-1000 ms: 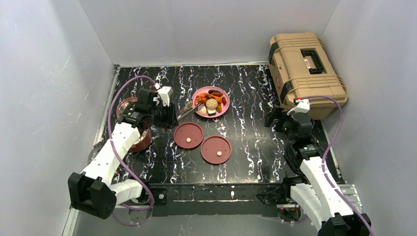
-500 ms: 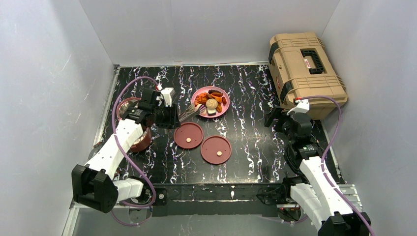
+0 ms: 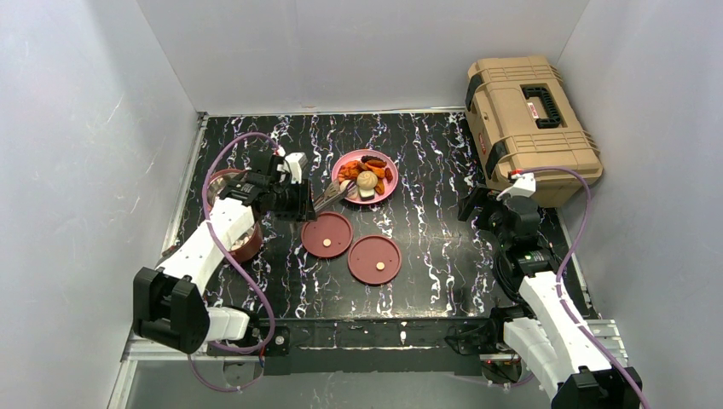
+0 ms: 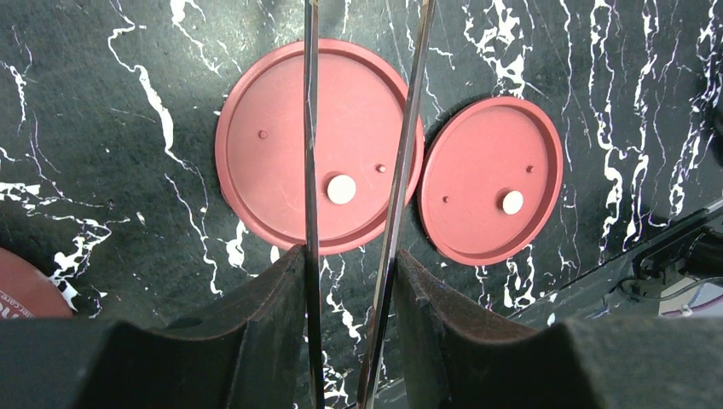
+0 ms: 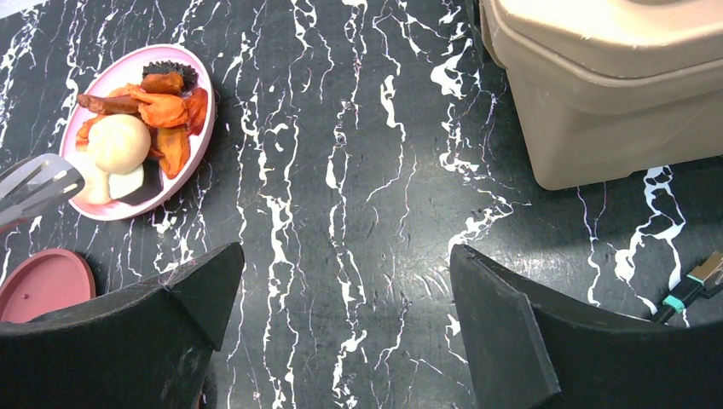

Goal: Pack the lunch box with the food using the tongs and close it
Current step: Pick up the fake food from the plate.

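My left gripper (image 3: 298,198) is shut on the tongs (image 3: 329,195), one dark pad against each thin metal arm (image 4: 311,128). The tong tips (image 5: 34,183) hover at the left edge of the pink plate (image 3: 386,189). The plate holds the food: a pale bun (image 5: 118,143), orange-red chunks (image 5: 166,111), a white piece (image 5: 124,181) and a dark bit (image 5: 166,68). Two maroon flat lids (image 4: 264,170) (image 4: 490,179) lie below the tongs. Two maroon lunch box bowls (image 3: 215,183) (image 3: 249,247) sit under the left arm, partly hidden. My right gripper (image 5: 345,290) is open above bare table.
A large tan toolbox (image 3: 529,119) stands at the back right, close to the right arm. A cable plug (image 5: 695,285) lies on the table near it. Grey walls enclose the black marbled table (image 3: 426,170) on three sides.
The left arm has swung slightly right and its wrist has turned, carrying the tong tips a little closer to the plate. The right arm has not moved.
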Robot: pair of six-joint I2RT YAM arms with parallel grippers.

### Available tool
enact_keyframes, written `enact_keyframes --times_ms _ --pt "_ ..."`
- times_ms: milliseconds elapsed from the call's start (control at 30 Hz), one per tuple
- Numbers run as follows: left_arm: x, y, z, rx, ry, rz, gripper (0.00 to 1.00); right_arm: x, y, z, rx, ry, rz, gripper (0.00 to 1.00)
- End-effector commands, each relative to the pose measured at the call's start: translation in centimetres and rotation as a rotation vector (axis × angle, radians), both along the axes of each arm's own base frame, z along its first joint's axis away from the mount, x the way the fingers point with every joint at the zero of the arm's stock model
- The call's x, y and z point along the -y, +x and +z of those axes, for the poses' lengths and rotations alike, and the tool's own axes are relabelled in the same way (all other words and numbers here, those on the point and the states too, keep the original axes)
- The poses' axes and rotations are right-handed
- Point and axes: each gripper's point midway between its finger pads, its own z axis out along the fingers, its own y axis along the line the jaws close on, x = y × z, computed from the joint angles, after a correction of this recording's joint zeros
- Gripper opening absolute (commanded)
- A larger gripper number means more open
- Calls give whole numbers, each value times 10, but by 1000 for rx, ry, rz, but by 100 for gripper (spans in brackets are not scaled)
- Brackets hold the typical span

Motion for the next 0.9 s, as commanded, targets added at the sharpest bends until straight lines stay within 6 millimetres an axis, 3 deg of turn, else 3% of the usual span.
enact_keyframes --times_ms 0,433,867 --pt "8 11 18 44 -34 -6 37 2 5 3 40 -11 -6 100" --pt "15 19 2 -12 -12 -16 36 1 5 -6 26 -10 -2 100" --pt "-17 23 -5 0 194 44 34 0 6 -10 17 -1 -1 100"
